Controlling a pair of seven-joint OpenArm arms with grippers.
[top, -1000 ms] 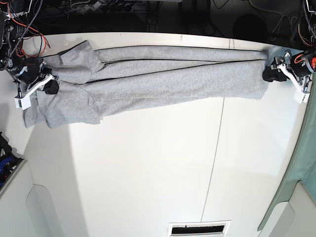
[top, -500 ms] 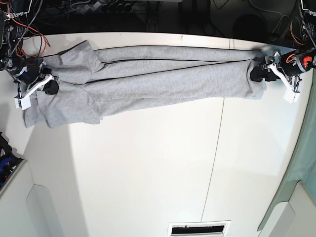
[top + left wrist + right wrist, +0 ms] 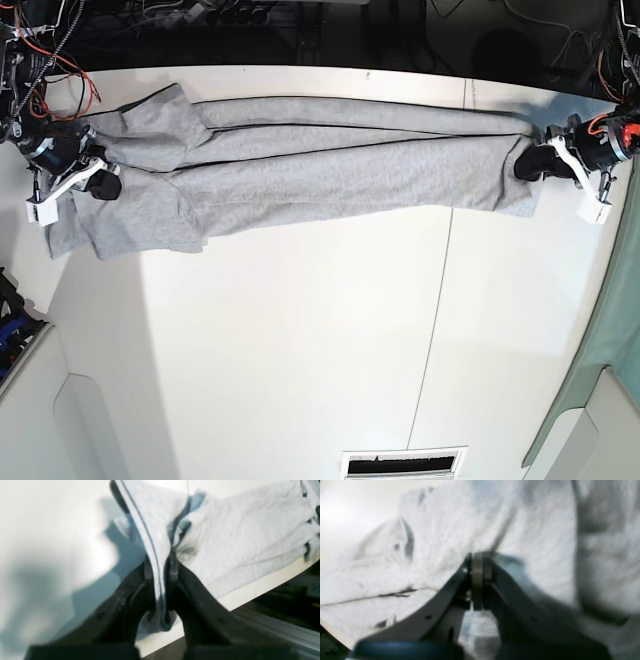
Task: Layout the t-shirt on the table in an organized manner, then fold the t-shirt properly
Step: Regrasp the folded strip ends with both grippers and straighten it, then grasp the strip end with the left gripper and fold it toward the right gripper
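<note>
**Shirt gripped at both ends, stretched along the far edge; layout step in hand**

The t-shirt (image 3: 300, 165) lies as a long, bunched band across the far side of the table (image 3: 300, 340), running from about 9 o'clock to 3 o'clock in the base view. Lengthwise creases and overlapping layers run through it; the sleeve end spreads wider at the 9 o'clock side. No lettering shows.

Left gripper (image 3: 160, 567): the jaws are closed down on a hemmed fold of the t-shirt, with cloth pinched between the pads and a loop of hem hanging below them, near the table's edge. In the base view it sits at the 3 o'clock end of the garment (image 3: 545, 160).

Right gripper (image 3: 477, 565): the jaws are fully closed, tips together and resting against the grey fabric. Whether a thin layer is trapped between them cannot be told from the blurred wrist view. In the base view it sits at the 9 o'clock end (image 3: 85, 175).

Judgement: the work is in the layout step; folding has not begun, since the shirt is stretched long but not spread flat. The next move likely calls for drawing the cloth toward 6 o'clock, onto the open table, with even tension at both ends. Risk: the far hem lies close to the table's edge and could slip over it.
</note>
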